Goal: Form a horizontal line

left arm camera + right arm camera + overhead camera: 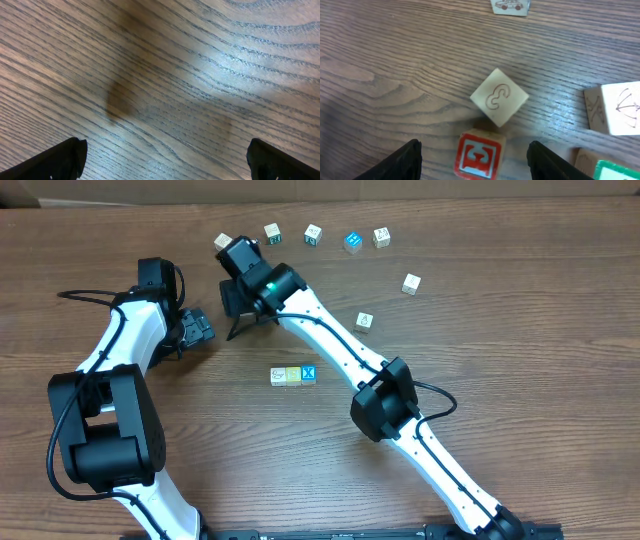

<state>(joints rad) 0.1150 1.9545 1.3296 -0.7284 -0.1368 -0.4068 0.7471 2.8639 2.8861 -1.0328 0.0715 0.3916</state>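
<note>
The left gripper (200, 330), left of the blue X cube (308, 373), hangs with jaws released over the counter (165, 75). The right gripper (475, 145), up-left of that cube, has jaws released either side of the red-faced cube (477, 160). The white cube (278, 376) and pale yellow cube (293, 376) sit in a touching row at its left.

Mid-table, in a touching row from left to right: row's left cube (278, 377), row's middle cube (293, 376), X cube (308, 373). Well behind that row, strung along the far side of the table (500, 350): five cubes, each apart from the next, with the leftmost far cube (222, 242) just beside the right arm's wrist. Right of the right forearm (330, 340): near stray cube (365, 321) just beside it, far stray cube (411, 283) farther back. Between the spread fingers of the right gripper (475, 150), clear of both: framed-mark cube (478, 155). Just behind it, turned cornerwise: 3 cube (499, 97). Well behind that: car cube (510, 6).
</note>
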